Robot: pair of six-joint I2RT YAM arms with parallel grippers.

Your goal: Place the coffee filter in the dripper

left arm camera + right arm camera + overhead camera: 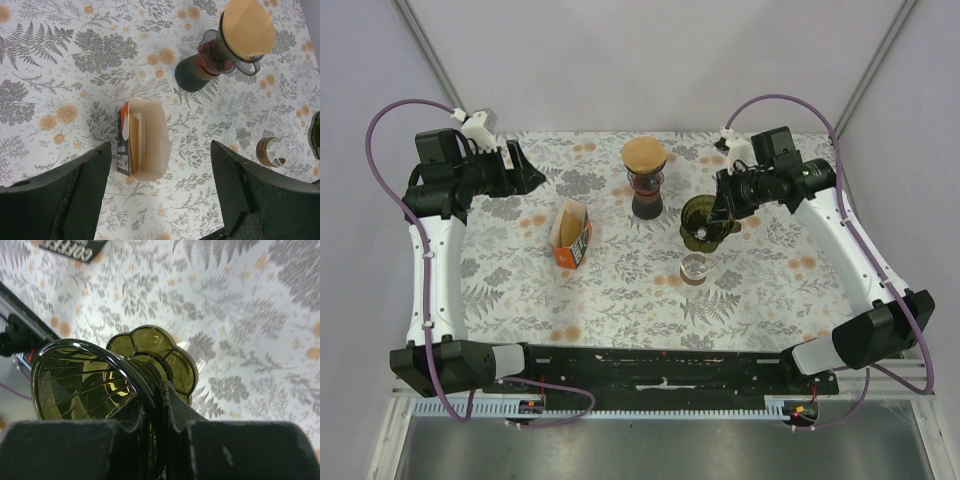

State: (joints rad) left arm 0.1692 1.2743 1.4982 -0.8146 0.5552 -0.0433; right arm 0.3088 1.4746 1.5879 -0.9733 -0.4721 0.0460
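An olive-green glass dripper (703, 222) hangs tilted over the table right of centre, and my right gripper (725, 210) is shut on its rim. In the right wrist view the dripper (85, 385) has its rim pinched between the fingers of that gripper (162, 405); its ribbed bowl holds nothing. A brown coffee filter (645, 153) sits in a second, clear dripper on a dark server (647, 200) at back centre. In the left wrist view that filter (248, 27) shows at top right. My left gripper (525, 168) is open at back left, its fingers (75, 195) wide apart above the cloth.
An open coffee-filter box (572, 232) stands upright left of centre, with folded filters showing inside the box (145, 137). A small glass cup (697, 267) stands just in front of the held dripper. A floral cloth (620, 300) covers the table.
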